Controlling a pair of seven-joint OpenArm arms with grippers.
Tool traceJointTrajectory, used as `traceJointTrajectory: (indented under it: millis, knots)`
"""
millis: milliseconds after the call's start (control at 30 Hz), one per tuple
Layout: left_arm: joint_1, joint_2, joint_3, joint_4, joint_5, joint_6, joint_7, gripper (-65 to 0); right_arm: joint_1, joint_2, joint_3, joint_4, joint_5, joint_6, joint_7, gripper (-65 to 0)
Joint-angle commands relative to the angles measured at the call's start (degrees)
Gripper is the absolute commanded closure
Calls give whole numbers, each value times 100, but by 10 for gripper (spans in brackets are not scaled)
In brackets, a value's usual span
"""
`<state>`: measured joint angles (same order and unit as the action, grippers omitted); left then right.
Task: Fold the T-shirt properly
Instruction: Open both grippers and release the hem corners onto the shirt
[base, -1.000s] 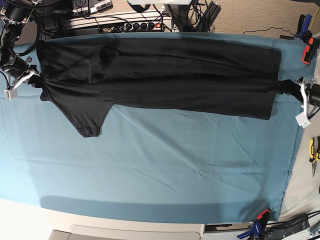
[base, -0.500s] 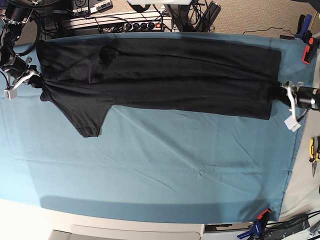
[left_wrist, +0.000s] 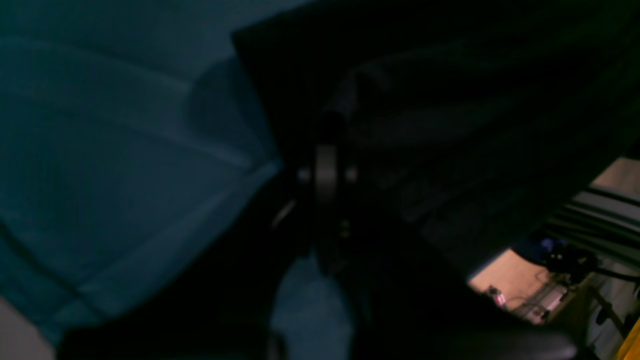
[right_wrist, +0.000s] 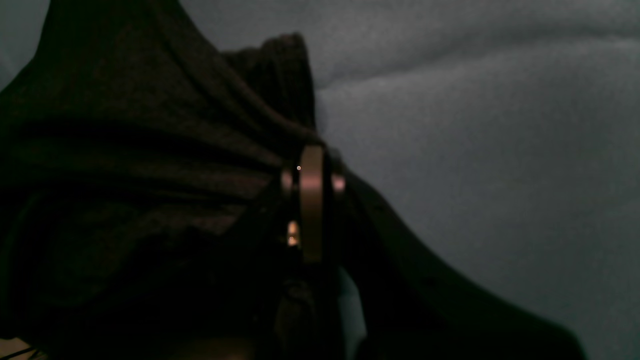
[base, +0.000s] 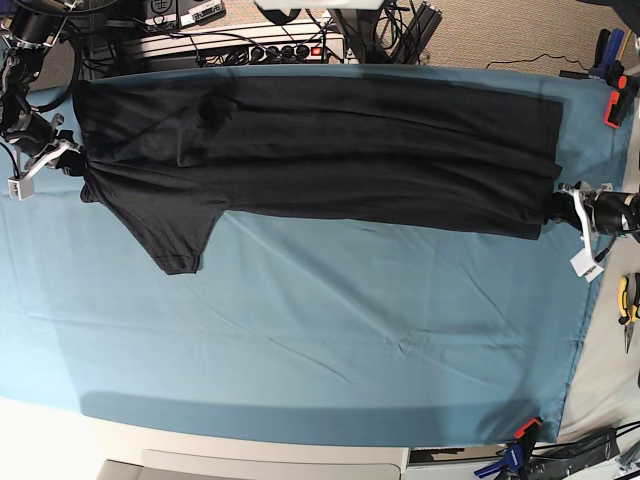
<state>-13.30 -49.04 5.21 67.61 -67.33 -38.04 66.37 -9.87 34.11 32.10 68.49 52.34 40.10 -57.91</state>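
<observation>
T-shirt (base: 320, 150) lies lengthwise across the far half of the teal cloth (base: 300, 340); left gripper (base: 558, 208) and right gripper (base: 72, 160) pinch opposite ends, fingers closed on fabric, apparently keeping it taut.

Base cam: high overhead, looking straight down on the whole surface with the teal table cloth (base: 330, 340), far enough to take in the full T-shirt (base: 320, 150) plus both arms at the frame's side edges. Left wrist cam: rides the arm at the T-shirt's hem end, very close, low angle, dark and blurred; looks along the jaws at black fabric with cloth beside it. Right wrist cam: same mount at the T-shirt's sleeve end, equally close. Overlap: each wrist view shares one T-shirt edge and adjacent cloth with base; the wrist views share nothing.
</observation>
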Motion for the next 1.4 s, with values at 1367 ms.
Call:
traceJointTrajectory:
  millis: [1367]
  knots:
    - [-101,-332,-76,55,903,223,-529,-249,848,389,214,83,-70,-10,608,-226]
